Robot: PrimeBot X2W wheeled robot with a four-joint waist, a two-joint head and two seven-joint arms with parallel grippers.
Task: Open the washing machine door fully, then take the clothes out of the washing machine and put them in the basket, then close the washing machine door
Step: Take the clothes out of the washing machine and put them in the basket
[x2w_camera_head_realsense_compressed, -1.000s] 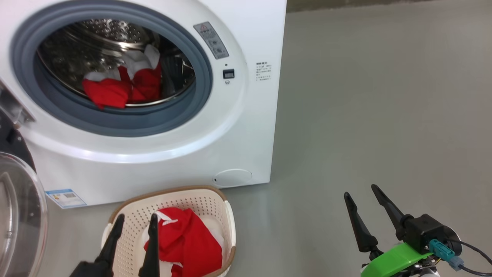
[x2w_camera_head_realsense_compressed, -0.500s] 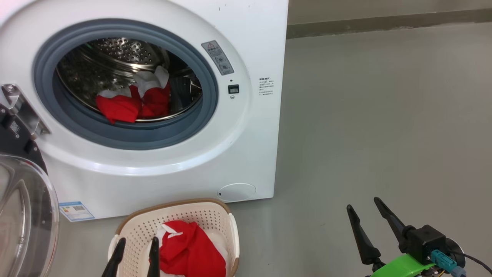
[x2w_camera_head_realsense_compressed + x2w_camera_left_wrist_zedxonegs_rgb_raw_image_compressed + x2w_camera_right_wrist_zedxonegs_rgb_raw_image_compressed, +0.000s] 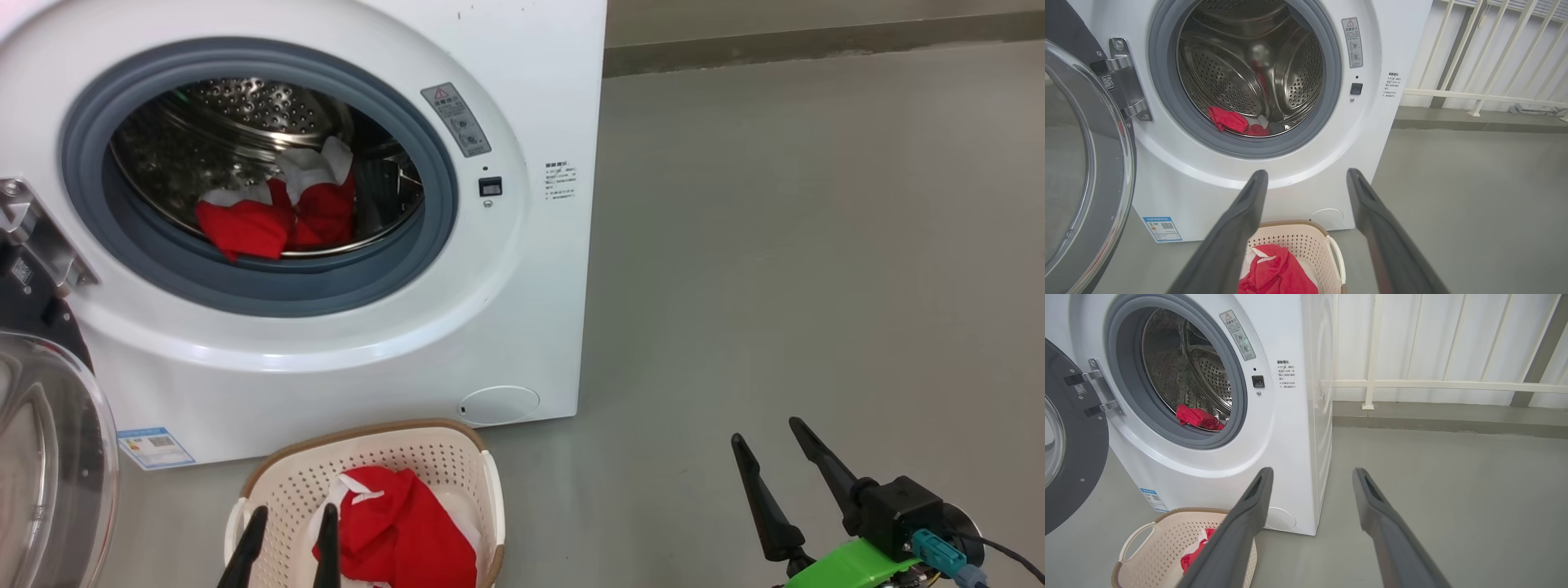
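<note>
The white washing machine [image 3: 531, 327] stands with its glass-centred door [image 3: 53, 457] open at its left. Crumpled red-and-white clothes [image 3: 273, 219] lie in its drum [image 3: 212, 122], and a red garment [image 3: 400, 535] lies in the cream perforated basket [image 3: 367, 434] just before it.

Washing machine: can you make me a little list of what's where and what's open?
door: swung open, on the left
washing machine: red clothes in its drum
basket: on the floor in front, red garment inside
left end effector: open, empty, near basket
right end effector: open, empty, right of machine
</note>
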